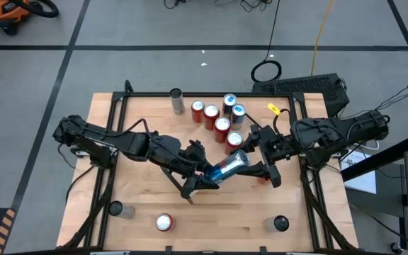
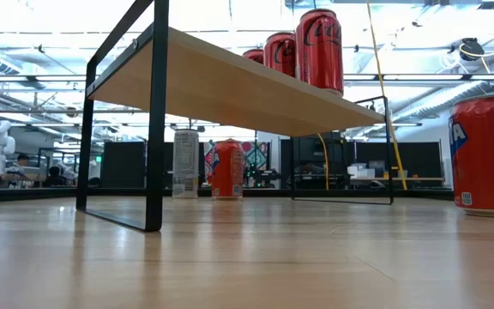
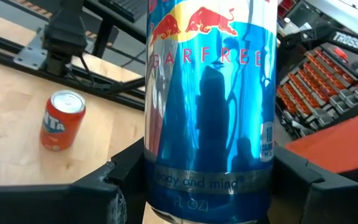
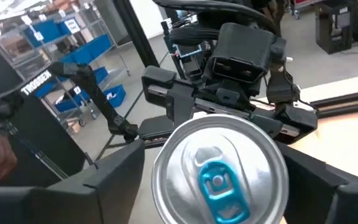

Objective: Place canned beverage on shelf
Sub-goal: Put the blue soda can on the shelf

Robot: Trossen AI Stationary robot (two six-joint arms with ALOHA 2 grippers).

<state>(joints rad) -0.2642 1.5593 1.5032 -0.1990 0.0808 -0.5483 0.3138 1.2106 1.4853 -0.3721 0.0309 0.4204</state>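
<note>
Several cans already stand on the shelf (image 1: 261, 120). The blue can (image 1: 231, 165) hangs mid-tabletop (unshelved), left gripper (image 1: 205, 177) fingers clamping its base; right gripper (image 1: 264, 160) fingers open around its top.

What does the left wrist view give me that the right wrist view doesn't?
Only the left wrist view shows the blue can's printed side, the left tool clamped around its lower body, and an orange can standing on the table. Only the right wrist view shows the blue can's silver top with its blue tab, flanked by the right tool. Both show the same blue can.
</note>
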